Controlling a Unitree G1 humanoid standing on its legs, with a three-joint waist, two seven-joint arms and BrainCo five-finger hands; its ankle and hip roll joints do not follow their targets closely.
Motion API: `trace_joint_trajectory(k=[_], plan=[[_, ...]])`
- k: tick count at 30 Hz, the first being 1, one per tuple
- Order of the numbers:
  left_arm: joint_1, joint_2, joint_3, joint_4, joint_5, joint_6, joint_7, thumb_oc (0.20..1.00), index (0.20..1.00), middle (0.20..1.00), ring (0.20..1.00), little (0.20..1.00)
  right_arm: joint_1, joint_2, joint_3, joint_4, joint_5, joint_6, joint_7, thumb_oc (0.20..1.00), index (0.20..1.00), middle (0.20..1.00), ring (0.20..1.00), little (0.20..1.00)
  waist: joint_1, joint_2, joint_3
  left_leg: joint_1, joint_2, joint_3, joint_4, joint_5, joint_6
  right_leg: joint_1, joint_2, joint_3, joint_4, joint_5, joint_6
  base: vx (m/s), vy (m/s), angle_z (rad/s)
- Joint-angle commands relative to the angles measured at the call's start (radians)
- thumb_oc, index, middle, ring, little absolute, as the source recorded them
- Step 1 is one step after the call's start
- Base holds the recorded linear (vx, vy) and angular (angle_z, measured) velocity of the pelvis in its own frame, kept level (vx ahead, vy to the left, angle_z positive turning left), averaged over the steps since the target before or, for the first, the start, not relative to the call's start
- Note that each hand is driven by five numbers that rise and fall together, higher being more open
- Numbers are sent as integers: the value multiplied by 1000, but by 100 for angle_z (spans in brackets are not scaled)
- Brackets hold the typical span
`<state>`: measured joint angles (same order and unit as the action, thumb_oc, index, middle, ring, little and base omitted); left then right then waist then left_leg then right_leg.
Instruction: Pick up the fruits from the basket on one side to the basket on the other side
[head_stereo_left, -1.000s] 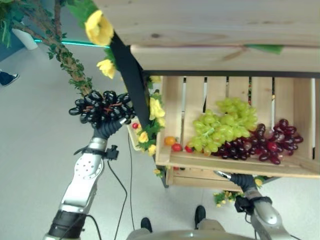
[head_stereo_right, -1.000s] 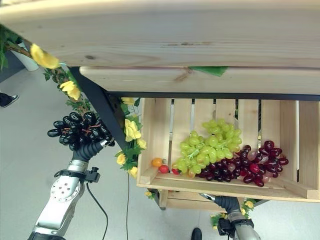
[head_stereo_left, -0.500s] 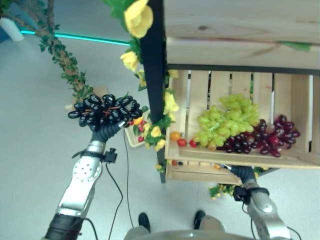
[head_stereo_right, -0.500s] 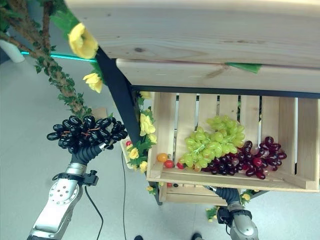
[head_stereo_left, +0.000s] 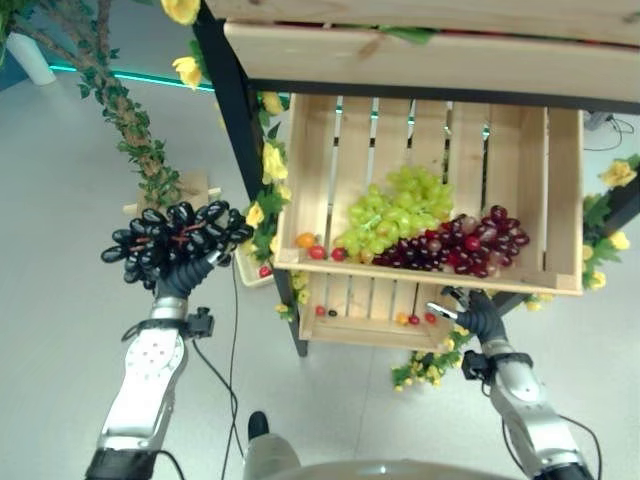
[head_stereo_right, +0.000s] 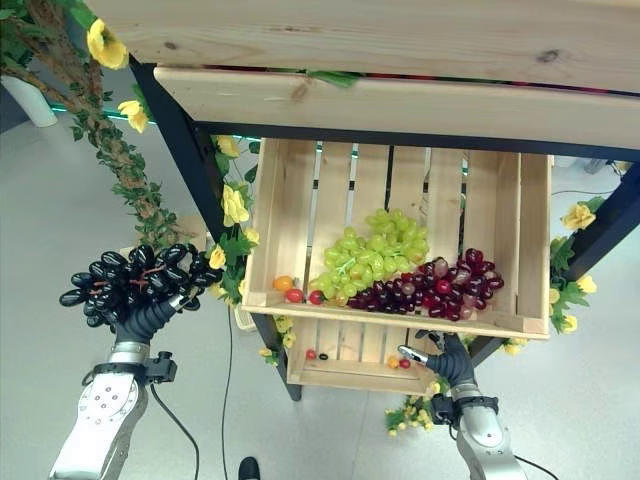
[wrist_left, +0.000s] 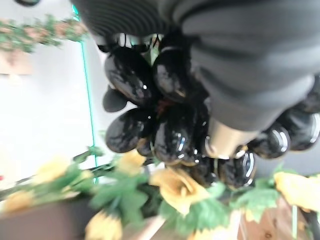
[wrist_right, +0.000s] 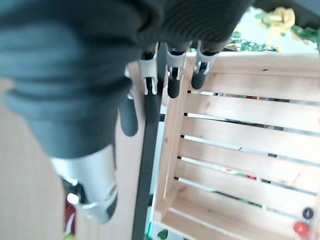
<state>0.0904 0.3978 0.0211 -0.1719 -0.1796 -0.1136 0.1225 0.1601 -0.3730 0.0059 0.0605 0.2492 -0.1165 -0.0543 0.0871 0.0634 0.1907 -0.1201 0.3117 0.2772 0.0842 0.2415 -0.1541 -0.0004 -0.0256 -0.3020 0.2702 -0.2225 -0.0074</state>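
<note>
Left eye view: the robot's left hand (head_stereo_left: 178, 273) holds a bunch of black grapes (head_stereo_left: 165, 238) aloft, fingers curled up into the cluster from below, well clear of the wooden crate (head_stereo_left: 300, 190) on the stand to its right. Over the past second the whole scene has swung across the picture, a sign that the head camera has turned; the bunch has kept its place above the wrist throughout. The turn brings the crate's full width into sight, along with a lower crate (head_stereo_left: 360, 305) beneath it dotted with small red and orange fruits.

Inside the upper crate lie a bunch of green grapes (head_stereo_left: 392, 208) and a bunch of red grapes (head_stereo_left: 460, 243), touching each other, with cherry tomatoes (head_stereo_left: 326, 253) and a small orange fruit (head_stereo_left: 305, 240) at the front left corner. The right hand (head_stereo_right: 440, 357) hangs just below the crate's front edge, fingers straight and loosely spread, holding nothing.

By appearances the black grapes are in transit, out of a basket and not yet set down. A small tray (head_stereo_left: 250, 272) of red fruit sits low beside the flower-wound post (head_stereo_left: 230, 110), a possible destination.
</note>
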Motion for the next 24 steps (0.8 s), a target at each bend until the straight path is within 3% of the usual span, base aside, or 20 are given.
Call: trace_joint_trajectory(k=[1, 3, 4, 5, 6, 9, 14, 16, 17, 20, 23, 24], plan=[[-80, 57, 38, -73, -15, -62, -10, 200, 200, 200, 200, 200, -86, 8, -44, -87, 40, -71, -6, 1000, 1000, 1000, 1000, 1000, -37, -74, 24, -93, -91, -25, 136, -106, 46, 171, -20, -43, -218, 38, 60, -366, -58, 27], [-85, 52, 32, -73, -12, -65, -13, 200, 200, 200, 200, 200, -83, 6, -49, -84, 44, -70, 1, 1000, 1000, 1000, 1000, 1000, -45, -90, 17, -79, -166, -104, 254, -208, 65, 146, -46, -46, -213, 61, 52, -257, 25, 14], [-84, 50, 28, -77, -8, -65, -17, 200, 200, 200, 200, 200, -74, 12, -52, -84, 49, -66, 11, 1000, 1000, 1000, 1000, 1000, -58, -89, 0, -29, -217, -136, 268, -298, 82, 127, -55, -52, -202, 62, 55, -208, 45, 10], [-84, 50, 28, -77, -8, -65, -17, 200, 200, 200, 200, 200, -74, 12, -53, -84, 49, -66, 11, 1000, 1000, 1000, 1000, 1000, -60, -90, -2, -31, -219, -136, 264, -293, 84, 125, -57, -54, -202, 65, 55, -121, 175, 19], [-87, 55, 28, -82, 7, -66, -10, 200, 200, 200, 200, 200, -75, 27, -58, -75, 44, -69, 8, 1000, 1000, 1000, 1000, 1000, -83, -66, -34, 58, -229, -145, 112, -308, 91, 89, -52, -64, -195, 81, 81, -22, 134, 25], [-112, 66, 22, -83, 16, -65, -9, 200, 200, 200, 200, 200, -76, 31, -66, -60, 40, -71, -4, 1000, 1000, 1000, 1000, 1000, -90, -70, -46, 62, -229, -152, 45, -267, 83, 82, -67, -75, -199, 103, 93, -38, 95, 22], [-142, 86, 5, -103, 19, -62, -21, 200, 200, 200, 200, 200, -67, 46, -84, -58, 19, -58, -5, 1000, 1000, 1000, 1000, 1000, -94, -80, -69, 92, -264, -159, -7, -279, 108, 87, -100, -89, -192, 109, 112, 41, 139, 7], [-176, 106, 0, -104, 28, -64, -12, 200, 200, 200, 200, 200, -85, 56, -83, -56, 7, -58, -6, 1000, 1000, 1000, 1000, 1000, -105, -77, -47, 101, -272, -145, -18, -286, 135, 21, -131, -67, -54, 118, 138, -9, 229, 12], [-178, 107, 0, -104, 28, -64, -12, 200, 200, 200, 200, 200, -86, 57, -83, -56, 6, -58, -5, 1000, 1000, 1000, 1000, 1000, -103, -78, -46, 101, -273, -143, -19, -286, 137, 15, -135, -63, -45, 115, 139, -15, 192, -7], [-209, 132, -2, -114, 36, -72, -6, 200, 200, 200, 200, 200, -114, 62, -70, -47, -12, -63, -10, 1000, 1000, 1000, 1000, 1000, -112, -69, -21, 110, -275, -124, -34, -282, 156, -65, -172, -48, 84, 181, 197, -29, 138, -13], [-235, 154, -6, -131, 34, -82, -10, 200, 200, 200, 200, 200, -114, 75, -70, -36, -11, -63, -15, 1000, 1000, 1000, 1000, 1000, -111, -64, -35, 125, -274, -122, -75, -276, 148, -65, -182, -24, -6, 168, 185, 37, 1, -21], [-263, 168, -15, -139, 35, -82, -12, 200, 200, 200, 200, 200, -110, 72, -70, -26, -15, -60, -19, 1000, 1000, 1000, 1000, 1000, -111, -66, -41, 125, -273, -130, -74, -277, 142, -66, -195, -13, -86, 194, 175, 31, -80, -17]])
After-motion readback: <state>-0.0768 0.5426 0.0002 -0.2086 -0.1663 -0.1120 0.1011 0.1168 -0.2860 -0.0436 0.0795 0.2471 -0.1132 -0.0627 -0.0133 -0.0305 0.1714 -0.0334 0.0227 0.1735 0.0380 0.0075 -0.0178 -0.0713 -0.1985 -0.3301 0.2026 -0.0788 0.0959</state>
